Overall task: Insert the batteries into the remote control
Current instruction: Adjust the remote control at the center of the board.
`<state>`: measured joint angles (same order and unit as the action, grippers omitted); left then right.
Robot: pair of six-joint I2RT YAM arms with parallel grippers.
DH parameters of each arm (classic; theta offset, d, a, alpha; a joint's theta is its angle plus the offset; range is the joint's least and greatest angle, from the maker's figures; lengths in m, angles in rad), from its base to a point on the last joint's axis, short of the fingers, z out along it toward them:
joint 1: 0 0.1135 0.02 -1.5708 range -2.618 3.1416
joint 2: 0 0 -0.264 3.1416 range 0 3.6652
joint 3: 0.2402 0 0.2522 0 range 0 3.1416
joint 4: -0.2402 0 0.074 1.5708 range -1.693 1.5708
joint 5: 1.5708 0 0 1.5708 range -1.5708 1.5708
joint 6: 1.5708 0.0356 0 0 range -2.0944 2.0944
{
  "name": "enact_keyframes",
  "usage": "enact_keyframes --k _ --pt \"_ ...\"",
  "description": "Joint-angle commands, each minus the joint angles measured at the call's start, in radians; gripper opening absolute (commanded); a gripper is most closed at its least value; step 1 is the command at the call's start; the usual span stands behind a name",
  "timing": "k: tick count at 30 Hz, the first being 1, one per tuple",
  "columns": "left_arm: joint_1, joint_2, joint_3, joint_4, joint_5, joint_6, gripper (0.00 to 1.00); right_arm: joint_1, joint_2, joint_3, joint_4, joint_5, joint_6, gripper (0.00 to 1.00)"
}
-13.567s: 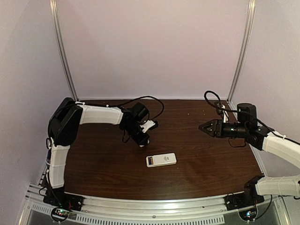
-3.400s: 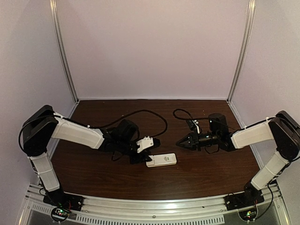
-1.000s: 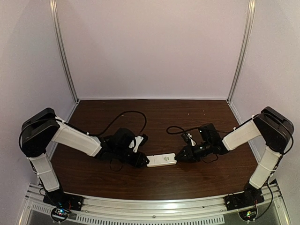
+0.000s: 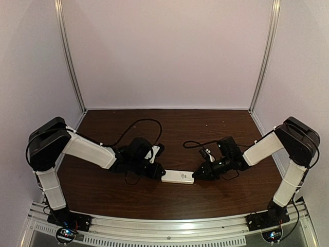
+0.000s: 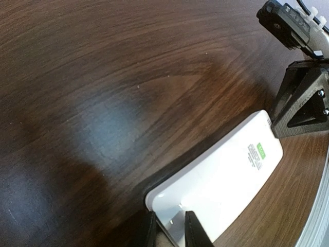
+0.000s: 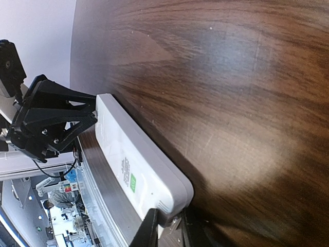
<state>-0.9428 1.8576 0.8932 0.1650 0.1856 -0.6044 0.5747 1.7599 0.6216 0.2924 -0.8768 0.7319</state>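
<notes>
Near the front middle of the table, between the two arms: the remote, set lengthwise left to right. Touched at both short ends.

At its left end, the left gripper, reaching in low from the left. At its right end, the right gripper, reaching in low from the right. Both wrists down close to the wood.

From the left wrist: two dark fingers drawn almost together, with nothing between them, their tips against the thin near end of the remote. Plain white face turned toward the camera, no buttons or window to be seen on it. Toward the far end, a small printed label with a green patch. Right at that far end, the black frame of the right gripper, touching the casing.

From the right wrist: the same, mirrored. Fingers nearly closed, tips against the near end of the remote, with the label close to them. At the far end, the left gripper against the casing.

Cannot tell whether resting on the table or raised just off it; a dark shadow along the lower edge in both wrist views, but no clear gap.
</notes>
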Motion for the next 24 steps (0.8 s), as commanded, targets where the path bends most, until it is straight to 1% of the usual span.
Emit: enact_keyframes --k 1,9,15,16,20,23,24 --pt "-0.105 0.110 0.031 0.090 0.150 -0.008 0.21 0.066 0.052 0.015 0.135 -0.026 0.017 0.16" --pt "-0.106 0.098 0.025 0.101 0.156 -0.025 0.23 0.060 0.027 0.027 0.098 -0.008 -0.003 0.18" --pt "-0.087 0.025 -0.010 0.058 0.114 -0.005 0.33 0.021 -0.005 0.040 0.050 0.008 -0.029 0.23" --pt "-0.081 0.011 -0.013 0.046 0.107 0.003 0.37 0.013 -0.015 0.042 0.034 0.010 -0.034 0.24" --pt "-0.056 -0.054 -0.016 -0.023 0.048 0.048 0.53 -0.021 -0.060 0.047 -0.008 0.015 -0.053 0.32" --pt "-0.036 -0.111 -0.005 -0.083 -0.012 0.111 0.70 -0.051 -0.110 0.053 -0.049 0.018 -0.076 0.39" --pt "-0.031 -0.130 0.003 -0.103 -0.034 0.143 0.76 -0.062 -0.137 0.054 -0.060 0.018 -0.082 0.43"
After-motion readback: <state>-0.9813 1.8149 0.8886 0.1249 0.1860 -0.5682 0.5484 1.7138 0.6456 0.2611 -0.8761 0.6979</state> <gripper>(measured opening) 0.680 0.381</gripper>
